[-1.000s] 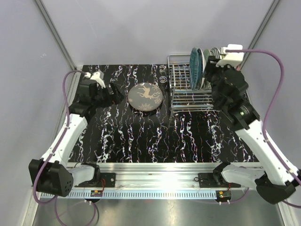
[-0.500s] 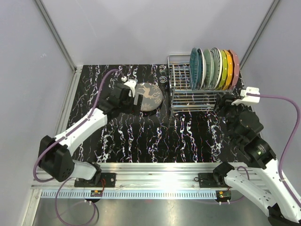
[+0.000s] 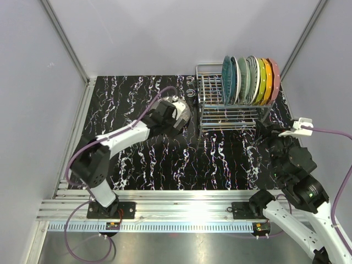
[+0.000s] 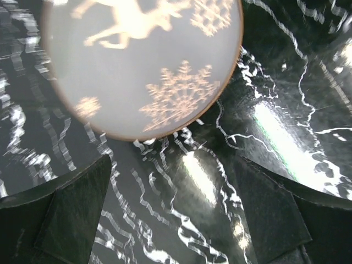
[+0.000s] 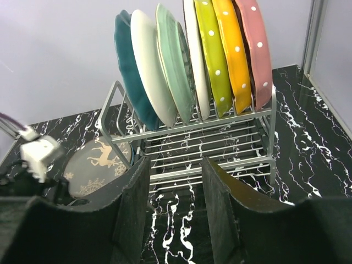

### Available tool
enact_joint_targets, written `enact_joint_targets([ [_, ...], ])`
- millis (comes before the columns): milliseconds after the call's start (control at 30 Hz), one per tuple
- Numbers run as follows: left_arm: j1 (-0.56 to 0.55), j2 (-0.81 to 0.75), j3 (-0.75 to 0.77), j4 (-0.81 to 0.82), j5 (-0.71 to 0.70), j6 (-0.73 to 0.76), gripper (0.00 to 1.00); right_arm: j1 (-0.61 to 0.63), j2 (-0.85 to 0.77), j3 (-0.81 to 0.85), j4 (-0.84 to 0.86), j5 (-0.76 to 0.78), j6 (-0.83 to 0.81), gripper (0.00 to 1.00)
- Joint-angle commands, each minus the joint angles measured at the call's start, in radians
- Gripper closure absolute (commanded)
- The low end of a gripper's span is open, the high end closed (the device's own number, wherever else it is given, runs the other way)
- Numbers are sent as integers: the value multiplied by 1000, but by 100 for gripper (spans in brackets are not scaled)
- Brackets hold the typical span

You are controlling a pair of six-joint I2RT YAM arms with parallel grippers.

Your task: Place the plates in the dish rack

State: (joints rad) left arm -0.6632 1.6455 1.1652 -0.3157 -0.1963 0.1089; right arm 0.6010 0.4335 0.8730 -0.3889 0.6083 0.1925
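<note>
Left gripper is swinging in over the grey plate; right gripper is backing off the dish rack.
Both are standing with jaws apart, empty. The plate is lying flat on the table left of the rack: stiff, glazed, probably slippery and breakable, so its rim seems the place to pinch.

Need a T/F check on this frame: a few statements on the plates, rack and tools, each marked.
1. The grey deer plate lies flat on the table, outside the rack. True.
2. The left tool is shut on that plate. False: its jaws are open near the plate's edge, holding nothing.
3. The pink plate stands at the rack's right end. True.
4. The right tool holds a plate. False: it is empty, in front of the rack.
</note>
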Motion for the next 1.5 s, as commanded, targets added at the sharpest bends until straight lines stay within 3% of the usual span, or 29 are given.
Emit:
enact_joint_targets([
  [0,-21,94,97,47,66,83,4,-4,-9,12,5,-25,22,51],
  [333,-36,261,186,92,-2,183,5,-3,-36,4,24,-33,22,51],
  [567,-36,319,203,93,41,184,8,-1,-27,7,22,-35,18,51],
  [933,-38,387,264,33,64,163,18,-3,-21,6,21,-47,16,51],
  [1467,-19,396,249,4,89,103,45,-3,-25,6,25,-48,12,51],
])
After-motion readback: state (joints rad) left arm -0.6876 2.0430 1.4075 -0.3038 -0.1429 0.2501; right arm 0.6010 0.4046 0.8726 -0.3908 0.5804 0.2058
